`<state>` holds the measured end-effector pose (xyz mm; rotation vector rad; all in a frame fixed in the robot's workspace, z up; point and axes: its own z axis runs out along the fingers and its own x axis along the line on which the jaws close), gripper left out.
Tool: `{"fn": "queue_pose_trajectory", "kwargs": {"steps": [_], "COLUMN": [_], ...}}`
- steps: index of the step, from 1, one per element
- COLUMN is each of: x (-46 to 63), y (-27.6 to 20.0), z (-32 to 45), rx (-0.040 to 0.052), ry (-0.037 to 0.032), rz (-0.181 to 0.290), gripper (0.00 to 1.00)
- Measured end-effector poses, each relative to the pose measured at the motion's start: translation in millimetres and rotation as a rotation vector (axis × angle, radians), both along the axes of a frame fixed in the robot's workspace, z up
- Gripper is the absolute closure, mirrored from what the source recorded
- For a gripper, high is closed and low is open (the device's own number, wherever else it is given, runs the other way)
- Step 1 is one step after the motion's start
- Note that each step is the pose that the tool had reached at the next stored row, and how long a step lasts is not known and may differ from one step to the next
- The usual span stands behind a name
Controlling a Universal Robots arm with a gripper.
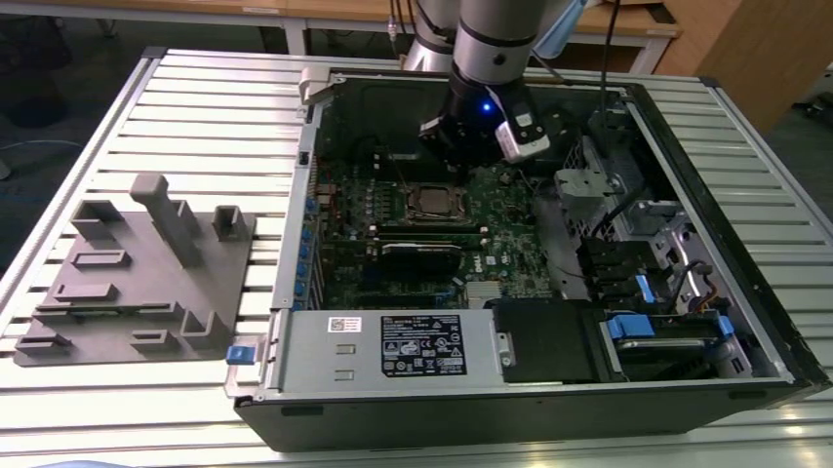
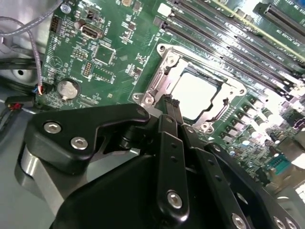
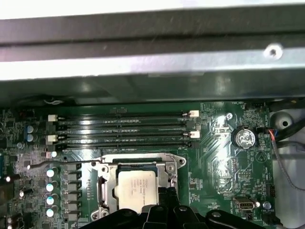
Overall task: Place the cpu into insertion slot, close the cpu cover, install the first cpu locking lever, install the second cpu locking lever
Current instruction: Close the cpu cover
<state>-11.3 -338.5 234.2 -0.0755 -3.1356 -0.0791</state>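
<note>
I judge the first two steps done: the cpu (image 3: 136,188) sits flat in the insertion slot (image 1: 414,203), just beyond my hand (image 2: 171,107), and the cpu cover (image 2: 164,76) lies down around it as a frame. The hand hovers close over the socket's edge, its fingers drawn together on nothing I can see. A thin locking lever (image 3: 62,164) juts sideways from the socket; whether either lever is latched I cannot tell.

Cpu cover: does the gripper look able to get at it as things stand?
Likely yes. The gripper hangs right at the rim of the cpu cover, which lies down around the cpu; nothing stands between them.
</note>
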Motion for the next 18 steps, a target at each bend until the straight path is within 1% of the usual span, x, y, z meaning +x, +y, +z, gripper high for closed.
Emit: {"fn": "queue_pose_trajectory", "kwargs": {"steps": [6, 9, 18], "x": [-7.4, -11.3, -20.8], "y": [-4.3, -6.4, -12.0], "z": [-0.5, -1.1, -2.5], "rx": [0.0003, 0.0018, 0.0132], "ry": [-0.0038, -0.0054, -0.0090], "rz": [0.005, 0.008, 0.020], "gripper": [0.89, 0.89, 0.89]}}
